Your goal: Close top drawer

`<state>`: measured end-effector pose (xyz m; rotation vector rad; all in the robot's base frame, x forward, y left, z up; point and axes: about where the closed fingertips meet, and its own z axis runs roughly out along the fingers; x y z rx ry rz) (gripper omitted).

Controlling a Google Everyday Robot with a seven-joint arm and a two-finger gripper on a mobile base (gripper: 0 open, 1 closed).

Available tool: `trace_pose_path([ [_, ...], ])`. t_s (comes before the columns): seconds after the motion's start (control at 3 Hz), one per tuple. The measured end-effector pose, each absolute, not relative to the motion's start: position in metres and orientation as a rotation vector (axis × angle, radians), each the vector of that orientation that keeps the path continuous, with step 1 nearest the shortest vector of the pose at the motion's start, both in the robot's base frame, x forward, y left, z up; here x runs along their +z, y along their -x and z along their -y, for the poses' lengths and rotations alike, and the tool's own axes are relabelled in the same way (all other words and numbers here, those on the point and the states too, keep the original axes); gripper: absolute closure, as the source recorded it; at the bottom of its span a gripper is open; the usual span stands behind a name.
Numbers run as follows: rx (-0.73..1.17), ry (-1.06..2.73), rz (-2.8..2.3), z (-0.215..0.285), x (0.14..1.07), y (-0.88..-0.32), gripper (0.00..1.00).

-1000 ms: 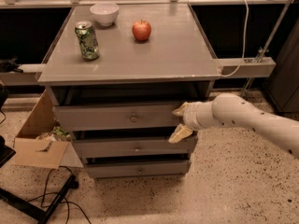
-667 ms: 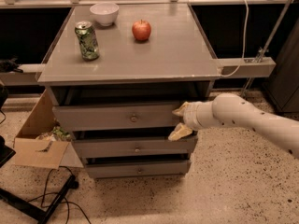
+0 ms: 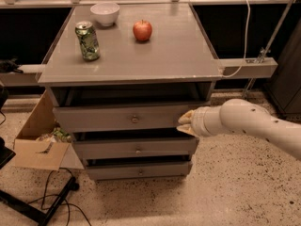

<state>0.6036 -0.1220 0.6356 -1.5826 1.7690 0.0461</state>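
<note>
A: Camera view. Gripper [image 3: 185, 123] where?
B: Against the right end of the top drawer [image 3: 117, 119] front, apparently touching. Released or clenched: cannot tell.
A: Drawer position?
B: Partly out under the tabletop [image 3: 178, 55]. Front runs sideways, stretching picture-left from the jaws; knob [image 3: 135, 119] well off that way.
A: Next?
B: Probably push straight in, across the long axis. Off-centre contact, might skew. Only one arm anyway.

The top drawer [image 3: 108, 118] was a wide grey unit with a plain flat front and one small round metal knob [image 3: 135, 119] at centre. It stood level and partly pulled out beneath the tabletop [image 3: 141, 60], a dark gap above its front. The gripper [image 3: 186, 123] sat at the front's 3 o'clock end.
</note>
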Motion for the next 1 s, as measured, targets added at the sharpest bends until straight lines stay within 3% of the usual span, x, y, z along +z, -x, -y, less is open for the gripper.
trace_pose_path([
  [0.33, -0.053, 1.673, -1.775, 0.138, 0.691, -0.560, 0.85],
  [0.67, -0.174, 1.764, -1.765, 0.157, 0.772, -0.536, 1.00],
  [1.0, -0.325, 1.818, -1.812, 0.190, 0.874, -0.502, 1.00],
])
